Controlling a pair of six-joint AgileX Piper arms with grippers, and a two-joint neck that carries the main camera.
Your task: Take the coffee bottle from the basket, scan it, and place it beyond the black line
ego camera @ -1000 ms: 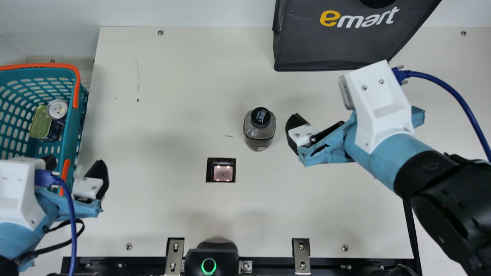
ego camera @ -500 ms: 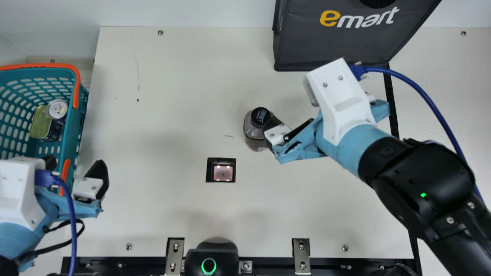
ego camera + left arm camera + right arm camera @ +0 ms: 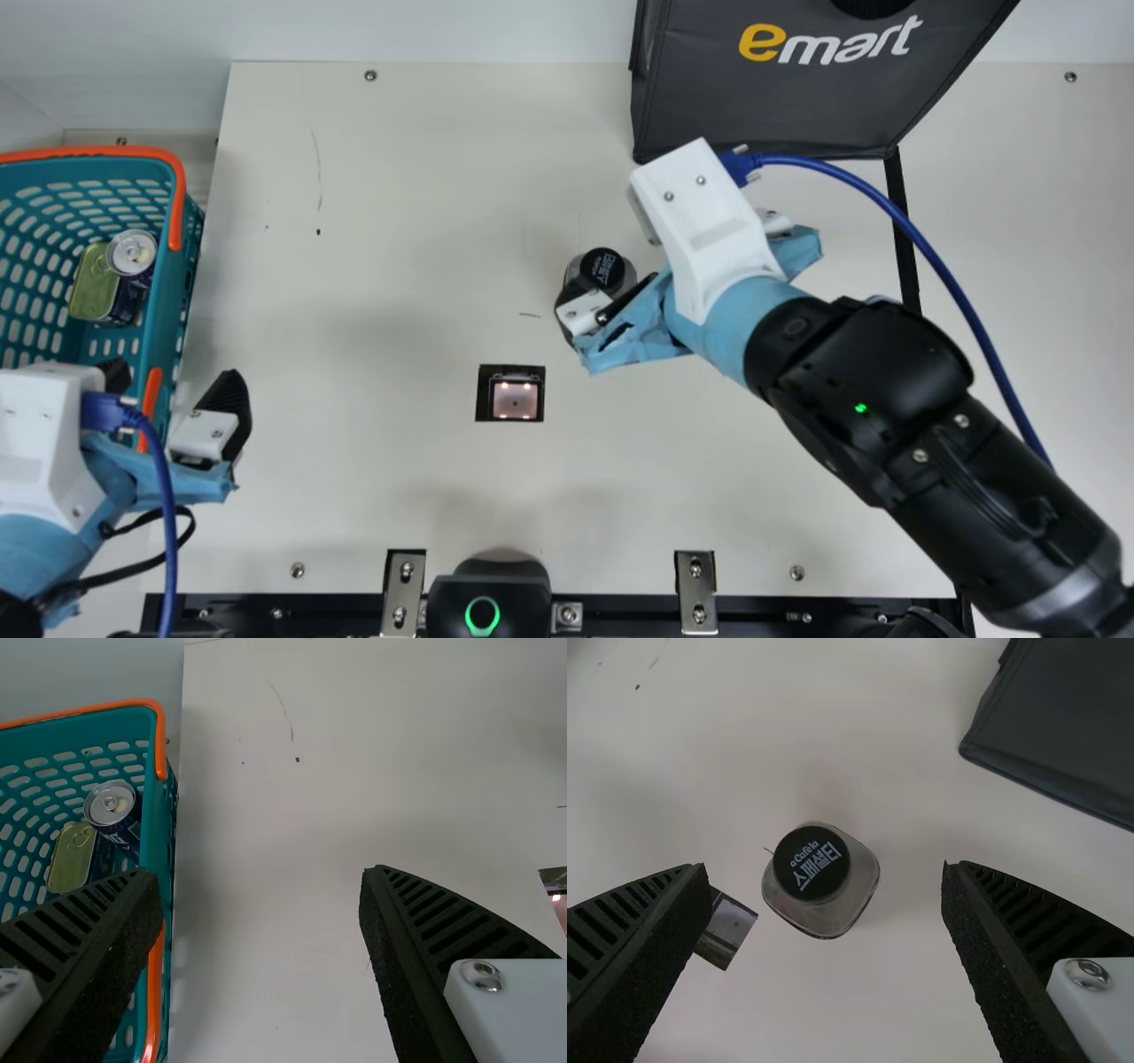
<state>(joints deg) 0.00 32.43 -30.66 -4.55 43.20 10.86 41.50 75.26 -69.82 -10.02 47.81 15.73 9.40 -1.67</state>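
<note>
- Coffee bottle (image 3: 606,268): stood upright on table (image 3: 390,266), just above frame centre; scanner (image 3: 516,399) set lower left of it.
- Right gripper (image 3: 625,251): fingers spread, bottle framed between them in wrist view.
- Left gripper (image 3: 174,370): fingers spread, parked lower left by basket (image 3: 166,310).

dark bag (image 3: 762,97), far side | round can (image 3: 132,252) | squarish tin (image 3: 92,288), seemingly touching it
</note>
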